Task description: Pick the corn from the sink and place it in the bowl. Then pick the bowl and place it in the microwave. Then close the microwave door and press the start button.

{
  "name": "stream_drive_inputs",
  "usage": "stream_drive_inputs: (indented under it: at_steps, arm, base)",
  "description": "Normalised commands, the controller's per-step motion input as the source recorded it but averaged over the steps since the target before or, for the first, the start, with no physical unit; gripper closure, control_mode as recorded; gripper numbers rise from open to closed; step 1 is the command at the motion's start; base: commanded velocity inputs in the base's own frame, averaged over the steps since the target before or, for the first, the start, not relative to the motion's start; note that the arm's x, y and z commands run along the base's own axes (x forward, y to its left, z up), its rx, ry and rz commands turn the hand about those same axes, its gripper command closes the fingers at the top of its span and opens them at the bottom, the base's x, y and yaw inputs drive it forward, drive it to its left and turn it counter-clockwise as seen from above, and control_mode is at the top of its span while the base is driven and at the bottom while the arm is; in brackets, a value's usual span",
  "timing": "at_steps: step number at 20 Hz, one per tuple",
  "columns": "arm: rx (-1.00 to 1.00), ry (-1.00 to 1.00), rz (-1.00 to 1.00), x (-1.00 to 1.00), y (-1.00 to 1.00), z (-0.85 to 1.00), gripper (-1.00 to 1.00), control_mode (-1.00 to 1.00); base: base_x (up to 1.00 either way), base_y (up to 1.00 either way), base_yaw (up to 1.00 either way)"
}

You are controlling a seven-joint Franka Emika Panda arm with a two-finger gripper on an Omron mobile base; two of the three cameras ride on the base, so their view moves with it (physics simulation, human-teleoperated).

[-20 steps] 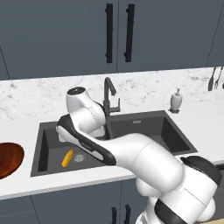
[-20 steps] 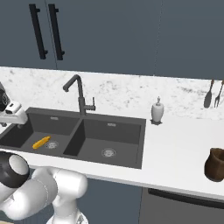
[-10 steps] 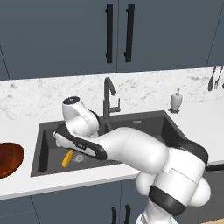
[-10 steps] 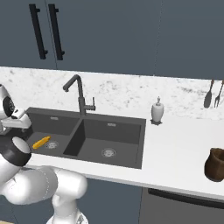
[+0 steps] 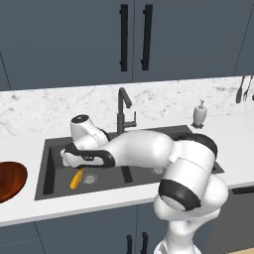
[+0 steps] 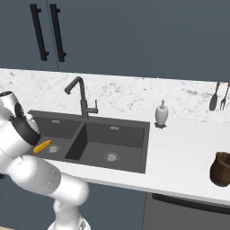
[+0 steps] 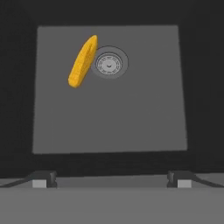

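The corn (image 7: 83, 61), a yellow-orange cob, lies on the floor of the sink's left basin (image 7: 144, 109), beside the round steel drain (image 7: 111, 64). My gripper (image 7: 111, 179) hangs over that basin and looks straight down; its jaws stand wide open with nothing between them, and the corn is ahead and to the left of them. In the left base view my hand (image 5: 82, 155) sits just above the corn (image 5: 76, 179). The corn (image 6: 42, 146) also peeks out behind my arm in the right base view. The reddish-brown bowl (image 5: 7, 181) rests on the counter left of the sink (image 5: 49, 149). The microwave is out of view.
A tall dark faucet (image 5: 121, 106) rises behind the divider between the basins, close to my arm. A soap dispenser (image 5: 199, 114) stands right of the sink. Utensils (image 5: 241, 89) hang on the wall at far right, and a brown jug (image 6: 221, 168) stands on the right counter.
My arm has risen, with the elbow lifting up over the sink, and the hand has dropped slightly toward the left basin. The corn has not moved, and the gripper stayed open.
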Motion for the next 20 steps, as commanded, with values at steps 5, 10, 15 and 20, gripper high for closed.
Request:
stream_drive_inputs:
  at_steps: [5, 10, 15, 20]
  arm:
    - [-0.09, 0.07, -0.08, 0.45, 0.40, -0.32, -1.00, -1.00]
    - [-0.09, 0.05, -0.12, 0.23, 0.32, -0.06, -1.00, -1.00]
    - [-0.05, 0.06, -0.07, 0.21, 0.00, -0.10, -1.00, -1.00]
    - [-0.02, 0.03, -0.01, 0.20, 0.00, -0.20, -1.00, -1.00]
  base:
    - [0.00, 0.00, 0.00]
    - [0.00, 0.00, 0.00]
    - [0.00, 0.00, 0.00]
    - [0.00, 0.00, 0.00]
